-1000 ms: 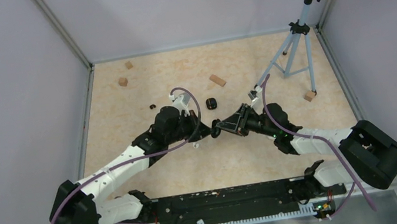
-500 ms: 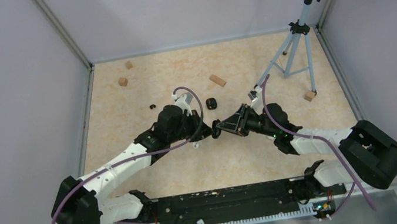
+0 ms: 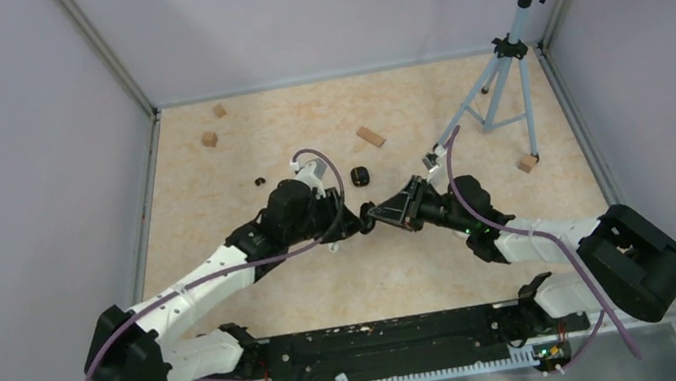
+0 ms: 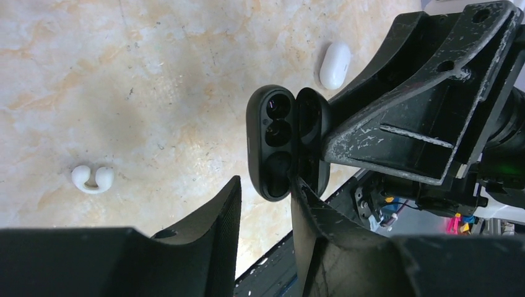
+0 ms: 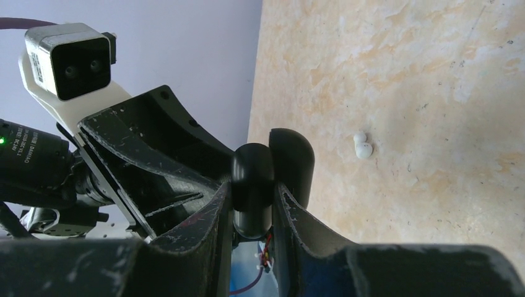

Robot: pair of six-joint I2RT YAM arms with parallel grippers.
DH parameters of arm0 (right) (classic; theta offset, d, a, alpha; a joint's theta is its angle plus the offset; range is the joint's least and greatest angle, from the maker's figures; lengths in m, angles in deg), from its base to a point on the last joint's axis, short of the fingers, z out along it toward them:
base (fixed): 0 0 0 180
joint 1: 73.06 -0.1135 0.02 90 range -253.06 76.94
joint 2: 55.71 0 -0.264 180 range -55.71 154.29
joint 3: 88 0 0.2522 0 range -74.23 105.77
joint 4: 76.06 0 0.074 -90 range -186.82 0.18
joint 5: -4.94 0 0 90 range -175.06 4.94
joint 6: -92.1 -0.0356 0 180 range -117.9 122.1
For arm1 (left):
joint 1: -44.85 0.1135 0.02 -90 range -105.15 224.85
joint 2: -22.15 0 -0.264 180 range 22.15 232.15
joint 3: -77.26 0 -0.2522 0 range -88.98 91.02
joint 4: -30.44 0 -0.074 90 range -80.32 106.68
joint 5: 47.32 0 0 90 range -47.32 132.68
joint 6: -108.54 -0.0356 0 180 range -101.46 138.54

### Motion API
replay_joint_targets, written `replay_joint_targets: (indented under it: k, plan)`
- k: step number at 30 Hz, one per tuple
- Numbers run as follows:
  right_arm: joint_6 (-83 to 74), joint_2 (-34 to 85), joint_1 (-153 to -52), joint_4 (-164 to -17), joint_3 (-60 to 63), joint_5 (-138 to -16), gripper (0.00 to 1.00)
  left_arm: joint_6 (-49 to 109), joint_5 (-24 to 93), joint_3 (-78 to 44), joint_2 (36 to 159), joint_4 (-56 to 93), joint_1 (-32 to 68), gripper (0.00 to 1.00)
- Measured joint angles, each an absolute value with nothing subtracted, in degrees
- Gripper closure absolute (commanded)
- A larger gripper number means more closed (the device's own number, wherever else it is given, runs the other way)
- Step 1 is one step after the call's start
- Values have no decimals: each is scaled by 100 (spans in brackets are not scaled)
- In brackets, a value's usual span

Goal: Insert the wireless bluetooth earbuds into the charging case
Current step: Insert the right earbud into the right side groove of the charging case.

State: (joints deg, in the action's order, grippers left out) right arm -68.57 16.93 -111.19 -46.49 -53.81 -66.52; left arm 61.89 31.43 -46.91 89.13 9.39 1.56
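A black charging case (image 4: pixel 272 145) hangs above the table with its lid (image 4: pixel 312 139) swung open, and its wells look dark inside. My right gripper (image 5: pixel 252 204) is shut on the case's body (image 5: pixel 252 182). My left gripper (image 4: pixel 267 182) is open, its tips on either side of the case's lower end. The right finger (image 4: pixel 312 223) touches the case and the left finger (image 4: pixel 220 223) stands apart. In the top view both grippers meet at the table's middle (image 3: pixel 364 219). One white earbud (image 4: pixel 91 178) lies on the table, and a black earbud (image 3: pixel 260 180) lies farther left.
A white oval case (image 4: pixel 335 64) lies beyond the held case, and a second black case (image 3: pixel 359 176) sits on the table behind the grippers. Wooden blocks (image 3: pixel 209 139) (image 3: pixel 369 136) (image 3: pixel 527 162) are scattered about. A tripod (image 3: pixel 500 85) stands at the back right.
My left gripper has gone from shut to open beside the held case. The right gripper has kept its hold and barely moved.
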Motion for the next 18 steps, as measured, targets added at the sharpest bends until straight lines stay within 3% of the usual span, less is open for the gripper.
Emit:
replay_joint_targets:
  k: [14, 18]
  plan:
    - [-6820, 1689, -11117, -4627, -5394, -6512, 100, 5780, 4254, -3889, 7831, -239, 292, 46]
    - [-6641, 1450, -11117, -4979, -5403, -6457, 100, 5509, 4335, -3728, 7991, -508, 1492, 49]
